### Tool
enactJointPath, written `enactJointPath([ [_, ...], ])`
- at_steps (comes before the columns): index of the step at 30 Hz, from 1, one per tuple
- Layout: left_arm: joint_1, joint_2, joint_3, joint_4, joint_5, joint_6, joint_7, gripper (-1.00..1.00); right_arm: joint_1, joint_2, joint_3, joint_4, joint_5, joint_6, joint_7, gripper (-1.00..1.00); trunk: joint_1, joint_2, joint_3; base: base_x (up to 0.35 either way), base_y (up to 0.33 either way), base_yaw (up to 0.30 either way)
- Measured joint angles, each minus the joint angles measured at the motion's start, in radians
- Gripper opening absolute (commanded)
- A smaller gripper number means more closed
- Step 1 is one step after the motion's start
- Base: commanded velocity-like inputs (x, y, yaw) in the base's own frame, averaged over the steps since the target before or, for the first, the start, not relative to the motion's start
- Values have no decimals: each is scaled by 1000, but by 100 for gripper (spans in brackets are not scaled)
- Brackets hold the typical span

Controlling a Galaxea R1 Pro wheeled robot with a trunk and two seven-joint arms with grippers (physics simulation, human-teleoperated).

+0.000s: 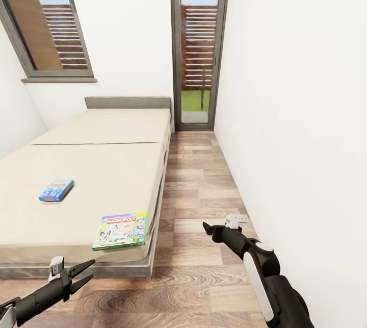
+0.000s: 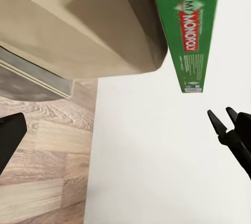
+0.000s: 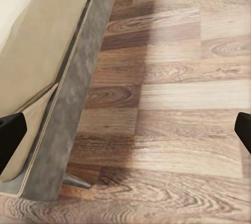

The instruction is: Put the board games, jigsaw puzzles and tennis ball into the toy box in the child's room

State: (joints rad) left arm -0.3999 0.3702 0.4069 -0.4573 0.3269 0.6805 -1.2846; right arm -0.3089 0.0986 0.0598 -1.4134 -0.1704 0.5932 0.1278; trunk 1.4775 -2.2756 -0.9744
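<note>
1. Monopoly box (image 1: 121,231) is your nearest target: it lies flat at the near corner of the bed (image 1: 92,175), its right edge at or slightly past the mattress edge, up and to the right of your left gripper (image 1: 84,273).
2. Your left gripper hangs low in front of the bed's foot, fingers parted and holding nothing. In the left wrist view the green-edged box (image 2: 189,31) shows just past the mattress corner.
3. Your right gripper (image 1: 206,227) sits over the wood-plank floor (image 1: 204,200) in the aisle, level with the box but apart from it across the bed edge. The right wrist view shows its two fingertips spread wide with only floor and bed frame (image 3: 68,125) between them, so it is open and empty.
4. The box's long axis runs roughly along the foot edge of the bed, short sides facing left and right. Judged from this, either arm could reach it; the right one has the overhanging short edge facing it.
5. Further in, the small blue board game (image 1: 56,190) lies flat on the mattress, well to the left, on the left arm's side.
6. Neither game is lifted yet, so the bed part of the task is not yet begun.
</note>
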Motion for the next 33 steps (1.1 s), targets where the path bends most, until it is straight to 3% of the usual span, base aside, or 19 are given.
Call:
enactJointPath([
  [27, 0, 2, 1, -3, 0, 1, -3, 100, 0, 1, 1, 3, 1, -2, 3, 100, 0, 0, 0, 0, -1, 0],
  [33, 0, 3, 2, -3, 0, 3, -3, 100, 1, 1, 1, 3, 0, -2, 3, 100, -23, 42, 19, 0, 0, 0],
])
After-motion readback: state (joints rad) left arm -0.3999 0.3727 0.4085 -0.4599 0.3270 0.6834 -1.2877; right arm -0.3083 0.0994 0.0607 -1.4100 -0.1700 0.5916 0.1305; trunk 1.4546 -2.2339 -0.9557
